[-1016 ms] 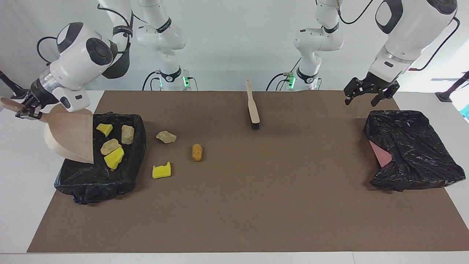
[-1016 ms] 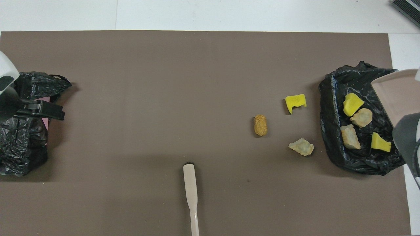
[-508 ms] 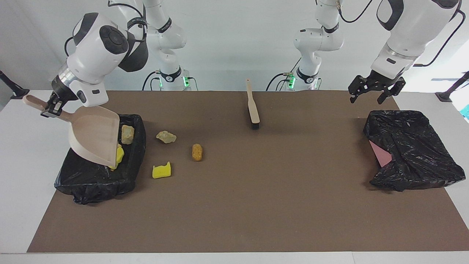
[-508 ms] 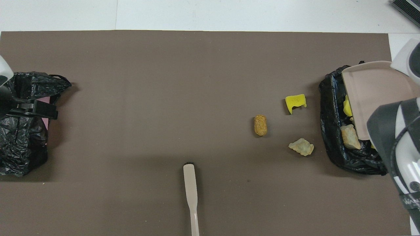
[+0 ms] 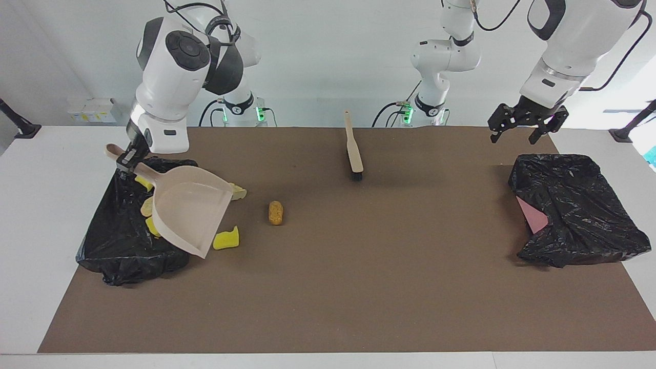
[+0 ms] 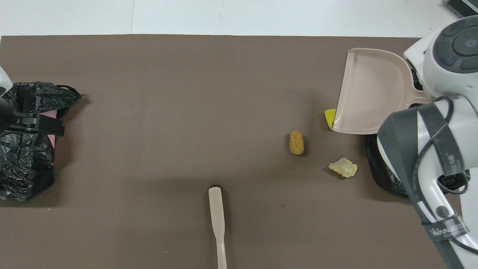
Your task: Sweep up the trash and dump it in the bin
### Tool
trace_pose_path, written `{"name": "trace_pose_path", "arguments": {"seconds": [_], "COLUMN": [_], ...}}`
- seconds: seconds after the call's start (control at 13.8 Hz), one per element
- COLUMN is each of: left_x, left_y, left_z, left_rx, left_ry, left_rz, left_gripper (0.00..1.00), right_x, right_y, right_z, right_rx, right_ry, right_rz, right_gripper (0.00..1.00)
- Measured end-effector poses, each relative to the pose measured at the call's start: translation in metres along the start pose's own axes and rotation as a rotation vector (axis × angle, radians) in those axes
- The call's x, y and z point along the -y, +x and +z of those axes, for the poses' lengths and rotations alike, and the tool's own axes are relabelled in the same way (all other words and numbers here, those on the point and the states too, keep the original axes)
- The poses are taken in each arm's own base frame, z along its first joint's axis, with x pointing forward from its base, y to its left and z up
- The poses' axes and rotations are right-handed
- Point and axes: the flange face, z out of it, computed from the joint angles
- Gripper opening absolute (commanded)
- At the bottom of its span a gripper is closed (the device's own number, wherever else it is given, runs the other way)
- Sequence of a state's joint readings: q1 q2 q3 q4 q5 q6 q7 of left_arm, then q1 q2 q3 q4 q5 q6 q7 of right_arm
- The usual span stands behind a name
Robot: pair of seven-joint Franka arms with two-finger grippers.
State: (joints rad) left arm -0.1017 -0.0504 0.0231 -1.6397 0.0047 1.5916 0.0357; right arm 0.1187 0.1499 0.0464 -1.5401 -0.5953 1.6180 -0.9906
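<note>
Right gripper (image 5: 126,160): clamped on the beige plastic dustpan (image 5: 188,209) handle — raised over the black-lined bin (image 5: 120,241).
Left gripper (image 5: 523,124): fingers spread, over the second black bag (image 5: 574,210).
Trash: orange-brown nugget (image 5: 275,212), yellow sponge chunk (image 5: 227,240), tan lump (image 6: 343,167) on the brown mat (image 5: 359,287) — others in the bin.
Beige brush (image 5: 352,148): nearer the robots.

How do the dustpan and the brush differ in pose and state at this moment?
The dustpan is up in the air, tilted, its handle held by the right gripper over the bin bag; the brush lies flat on the brown mat, untouched. The dustpan is wide and scoop-shaped and looks empty; the brush is long and slim with black bristles. Both are beige.
</note>
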Motion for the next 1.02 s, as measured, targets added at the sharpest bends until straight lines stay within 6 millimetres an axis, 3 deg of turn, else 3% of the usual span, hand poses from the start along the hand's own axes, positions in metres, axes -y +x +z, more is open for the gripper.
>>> {"name": "trace_pose_path", "arguments": {"seconds": [0.29,0.65,1.02], "left_x": [0.000,0.000,0.000], "left_y": [0.000,0.000,0.000], "left_z": [0.000,0.000,0.000], "left_rx": [0.000,0.000,-0.001], "left_ry": [0.000,0.001,0.001], "left_rz": [0.000,0.000,0.000], "left_gripper": [1.00,1.00,1.00], "right_x": [0.027,0.060,0.084], "right_y": [0.050,0.147,0.225], "right_z": [-0.025,-0.061,-0.070], "right_rx": [-0.122,-0.190,-0.200], "right_ry": [0.089,0.287,0.477], "right_rz": [0.314,0.672,0.970], "right_gripper": [0.00,0.00,0.00]}}
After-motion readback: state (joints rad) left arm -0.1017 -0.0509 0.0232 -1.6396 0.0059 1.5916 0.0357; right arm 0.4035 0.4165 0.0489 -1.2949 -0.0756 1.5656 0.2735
